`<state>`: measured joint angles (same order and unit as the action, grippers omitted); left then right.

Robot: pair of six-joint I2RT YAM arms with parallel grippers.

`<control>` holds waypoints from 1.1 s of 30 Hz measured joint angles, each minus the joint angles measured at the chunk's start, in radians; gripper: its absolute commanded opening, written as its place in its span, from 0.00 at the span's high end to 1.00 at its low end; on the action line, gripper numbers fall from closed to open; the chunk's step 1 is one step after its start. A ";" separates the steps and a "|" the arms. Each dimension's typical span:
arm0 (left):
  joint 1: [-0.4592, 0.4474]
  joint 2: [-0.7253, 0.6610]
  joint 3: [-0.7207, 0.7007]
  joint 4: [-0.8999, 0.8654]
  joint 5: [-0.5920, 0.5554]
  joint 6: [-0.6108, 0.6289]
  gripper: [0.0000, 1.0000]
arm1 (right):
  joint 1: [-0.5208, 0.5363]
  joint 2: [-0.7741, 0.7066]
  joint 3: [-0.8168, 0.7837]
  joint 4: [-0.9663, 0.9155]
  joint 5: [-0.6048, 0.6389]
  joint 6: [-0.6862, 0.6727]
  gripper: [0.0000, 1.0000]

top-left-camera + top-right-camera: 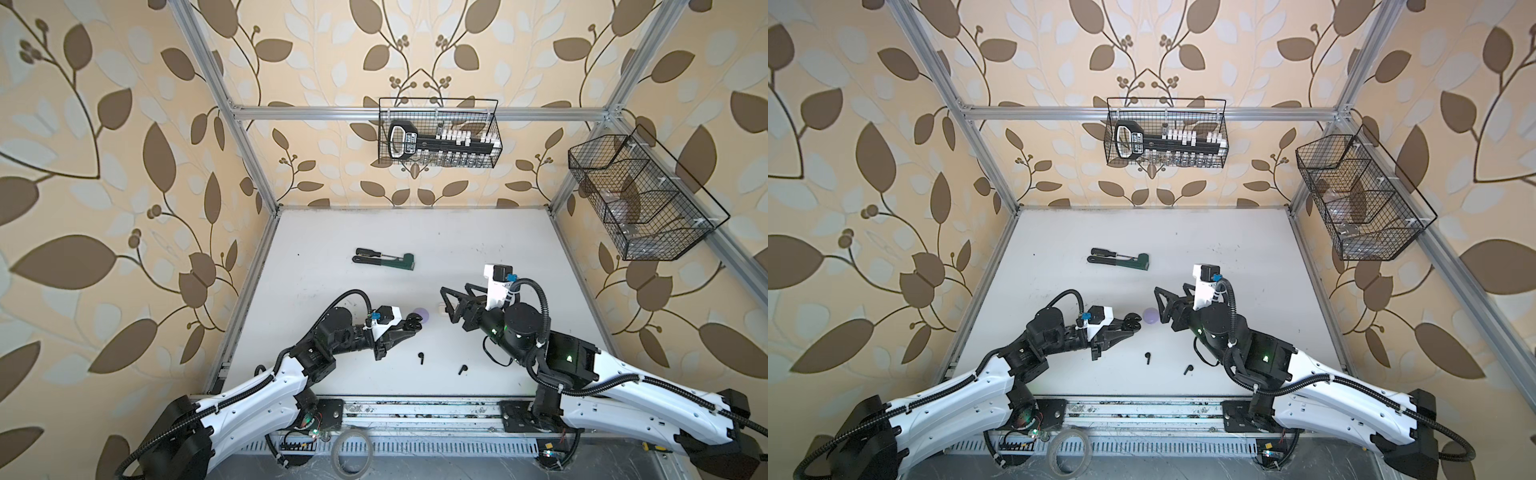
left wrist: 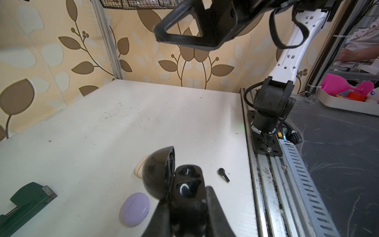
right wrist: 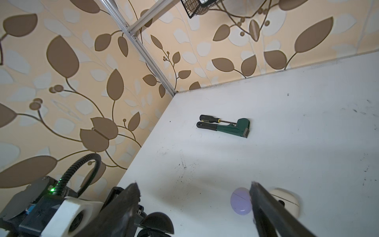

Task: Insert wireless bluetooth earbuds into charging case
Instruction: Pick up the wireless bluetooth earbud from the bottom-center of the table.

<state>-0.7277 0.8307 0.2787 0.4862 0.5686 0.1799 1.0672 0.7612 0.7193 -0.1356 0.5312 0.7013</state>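
My left gripper is shut on a black charging case, held well above the table with its lid swung open. Two black short-stemmed earbuds lie loose on the white table near its front edge: one in front of the left gripper, the other further right, also in the left wrist view. My right gripper hangs open and holds nothing, facing the left gripper. Under its fingers lie a shut lilac case and a cream case.
A green pipe wrench and a black-handled screwdriver lie together further back on the table. Two wire baskets hang on the frame, one on the back wall and one on the right. The metal rail runs along the front.
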 measured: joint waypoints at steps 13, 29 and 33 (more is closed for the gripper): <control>0.000 -0.142 -0.103 0.043 -0.084 0.023 1.00 | -0.083 0.268 0.047 -0.438 -0.113 0.164 0.35; 0.000 -0.212 -0.131 0.050 -0.132 0.029 1.00 | -0.099 0.525 -0.002 -0.561 -0.284 0.280 0.39; 0.000 -0.239 -0.135 0.048 -0.132 0.029 1.00 | -0.097 0.547 -0.038 -0.574 -0.306 0.315 0.39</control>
<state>-0.7273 0.5915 0.1440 0.5343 0.4362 0.2085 0.9699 1.3087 0.6811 -0.7094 0.2249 1.0161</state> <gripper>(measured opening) 0.228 0.607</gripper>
